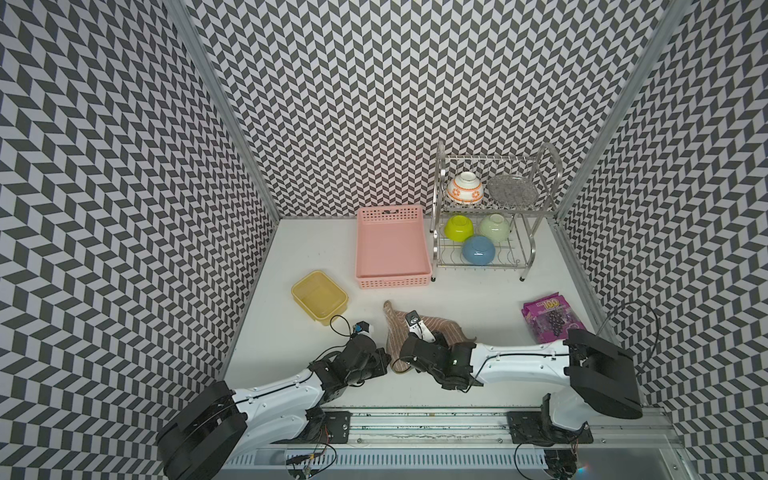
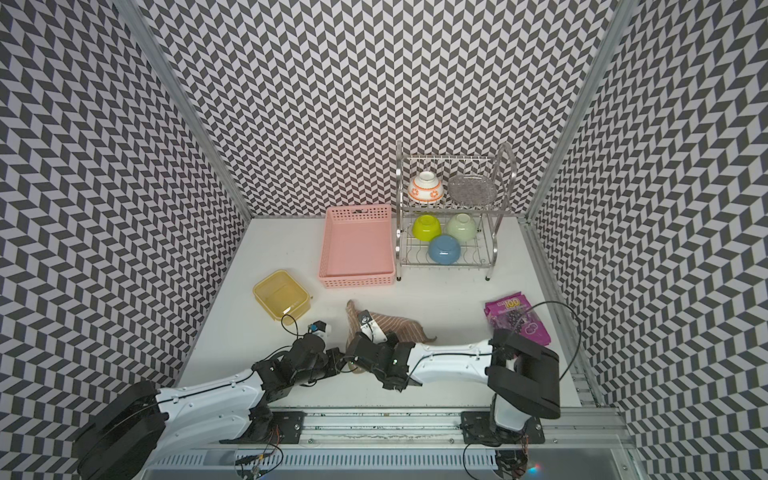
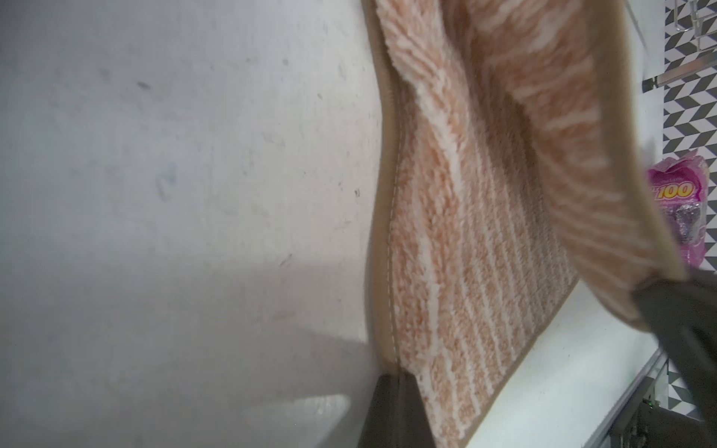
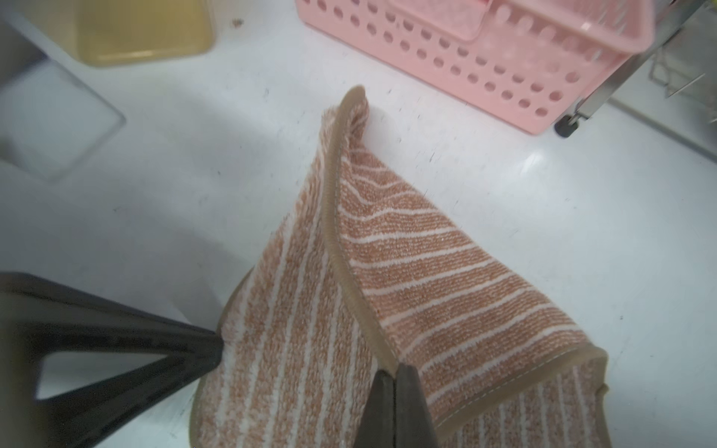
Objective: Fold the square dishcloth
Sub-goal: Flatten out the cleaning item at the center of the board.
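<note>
**Tan cloth clamped by both arms, front of surface**

Tan-brown with cream stripes and darker edging, the square dishcloth (image 1: pixel 440 326) sits bunched near the front of the white surface (image 1: pixel 299 249), right under the two wrists. It is not flat. The right wrist view shows one striped layer lapped over another with the stripes running crosswise. One corner peaks up toward the pink basket (image 1: pixel 392 282). Can't tell how much of the cloth rests on the surface.

Right jaws: together, clamped on the brown edging where the upper layer ends, seen close in the right wrist view.

Left jaws: together too, pinching the stitched hem on a neighbouring side, per the left wrist view. Their tips also show in the right wrist view, touching the cloth's edge near the right ones.

Left arm (image 1: pixel 274 399) comes in from the front left. Right arm (image 1: pixel 519 365) comes from the front right, low across the front of the surface.

Around it:
- The pink basket is behind the cloth, apart from it.
- Yellow tub (image 1: pixel 328 318) is to the left, near the basket's front corner.
- Purple packet (image 1: pixel 550 316) is well to the right, beside the right arm's elbow.
- Wire dish rack (image 1: pixel 440 232) stands at the back right, just beside the basket.
- Upper tier holds an orange-and-white bowl (image 1: pixel 465 189) and a grey plate (image 1: pixel 511 189).
- Lower tier holds a yellow-green bowl (image 1: pixel 458 227), a pale green bowl (image 1: pixel 494 227) and a blue bowl (image 1: pixel 478 249).
</note>
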Robot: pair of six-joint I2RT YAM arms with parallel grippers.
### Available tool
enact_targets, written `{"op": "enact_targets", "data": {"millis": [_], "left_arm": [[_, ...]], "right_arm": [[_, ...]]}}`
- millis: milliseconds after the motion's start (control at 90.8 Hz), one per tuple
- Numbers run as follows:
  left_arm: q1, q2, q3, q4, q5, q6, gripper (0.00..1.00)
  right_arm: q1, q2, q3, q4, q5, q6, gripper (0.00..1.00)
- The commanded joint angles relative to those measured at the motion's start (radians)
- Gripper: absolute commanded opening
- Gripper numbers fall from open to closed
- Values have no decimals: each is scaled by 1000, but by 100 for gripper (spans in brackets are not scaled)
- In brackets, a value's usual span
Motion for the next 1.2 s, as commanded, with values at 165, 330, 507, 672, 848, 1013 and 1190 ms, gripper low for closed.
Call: {"op": "enact_targets", "data": {"millis": [165, 330, 507, 672, 848, 1013, 1190], "left_arm": [[-5, 29, 43, -12, -9, 50, 1], [-5, 48, 59, -10, 3, 78, 1], [-5, 72, 73, -14, 11, 97, 3], [-5, 78, 76, -28, 6, 104, 11], [-5, 44, 98, -71, -25, 114, 25], [-5, -26, 124, -148, -89, 116, 29], [5, -74, 156, -174, -179, 115, 35]], "right_arm": [[-157, -39, 99, -36, 47, -71, 0], [-292, 27, 151, 18, -24, -156, 0], [-392, 133, 218, 17, -82, -181, 28], [-405, 109, 186, -12, -84, -151, 48], [-405, -4, 74, -16, -129, -107, 49], [-405, -64, -39, -19, -200, -64, 48], [-405, -102, -154, 7, -256, -3, 43]]}}
